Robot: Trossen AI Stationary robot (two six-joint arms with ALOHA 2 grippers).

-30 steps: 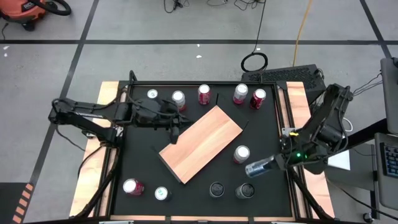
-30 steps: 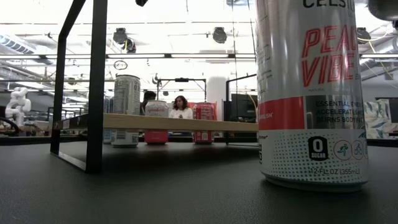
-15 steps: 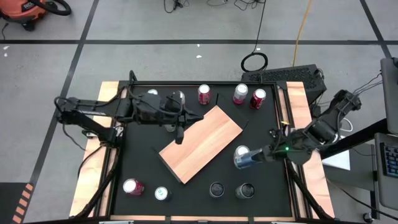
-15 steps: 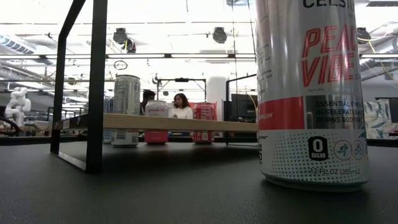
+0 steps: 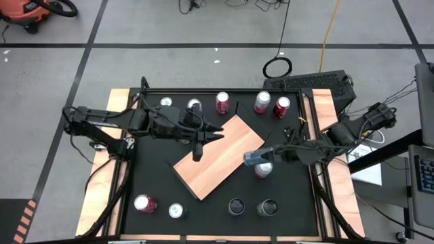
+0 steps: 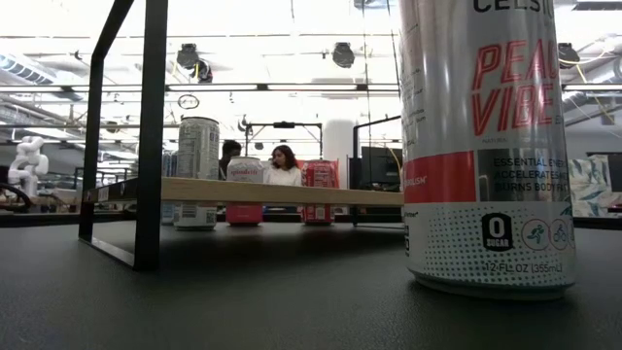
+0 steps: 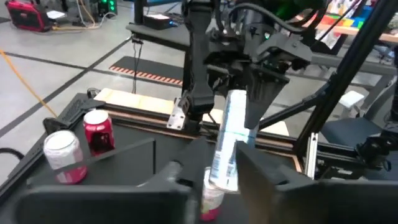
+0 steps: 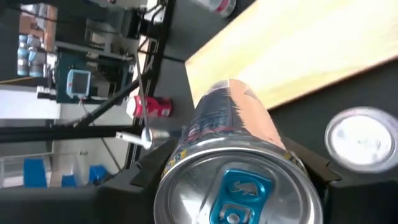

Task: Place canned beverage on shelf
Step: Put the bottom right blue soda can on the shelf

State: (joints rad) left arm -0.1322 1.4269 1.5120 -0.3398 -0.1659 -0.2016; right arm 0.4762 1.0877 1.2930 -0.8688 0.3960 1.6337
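My right gripper (image 5: 263, 156) is shut on a silver-and-blue can (image 5: 252, 158), held above the right edge of the shelf (image 5: 217, 157), a light-brown wooden board lying aslant mid-table. In the low view the shelf (image 6: 272, 191) stands raised on a black frame. The can also shows in the left wrist view (image 7: 227, 146) and the right wrist view (image 8: 233, 155). My left gripper (image 5: 203, 139) is open and empty above the shelf's far left corner, facing the can. My right gripper pinches the can's side wall near its top end (image 7: 237, 102) between its two fingers (image 8: 142, 177). The fingers lie along the can and come from the table's right, slanting down. The can is lifted clear and tilted, its tab end (image 8: 239, 190) toward the wrist.
Several cans stand along the far edge (image 5: 222, 102) (image 5: 262, 102) (image 5: 281, 106). One can (image 5: 263, 169) stands just under my right gripper. More cans stand near the front edge (image 5: 144, 203) (image 5: 266, 207). A tall can (image 6: 486, 146) stands close in the low view.
My right gripper has carried the can from near the table's right edge toward the left and a little toward the far edge, to above the shelf's right edge. My left gripper has moved a little toward the right, over the shelf's corner.
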